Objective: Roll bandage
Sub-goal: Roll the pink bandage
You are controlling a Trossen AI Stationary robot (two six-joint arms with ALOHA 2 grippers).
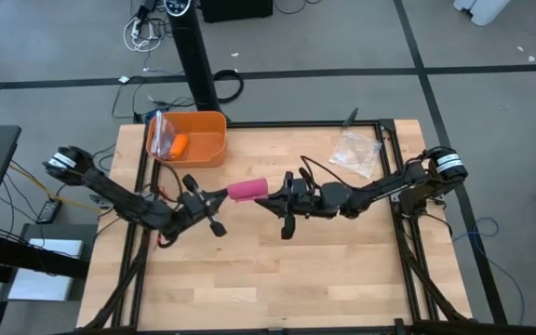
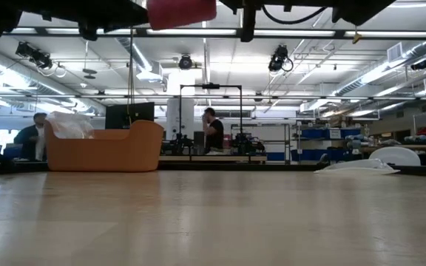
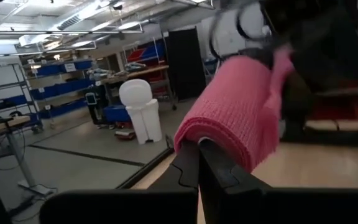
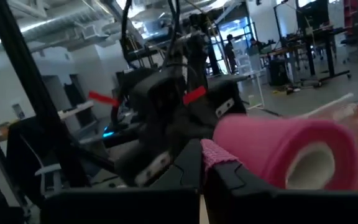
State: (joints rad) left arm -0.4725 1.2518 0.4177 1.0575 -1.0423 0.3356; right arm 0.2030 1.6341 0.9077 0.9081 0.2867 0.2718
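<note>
You have the bandage [image 1: 247, 190] already a pink cylinder, held off the desk [image 1: 277, 270] between the arms. Your left pincer [image 1: 220, 194] is clamped on one end, and your right pincer [image 1: 266, 198] pinches the loose tail, probably to keep the roll from unwinding.

Closed right claw [image 4: 201, 163] pinching the loose frayed end of the rolled pink bandage [image 4: 284, 149], hollow core facing the camera. Just beyond the roll, the left claw [image 4: 166, 118] and its dark arm with red markings. Farther off, a person [image 4: 230, 50] standing among desks.
</note>
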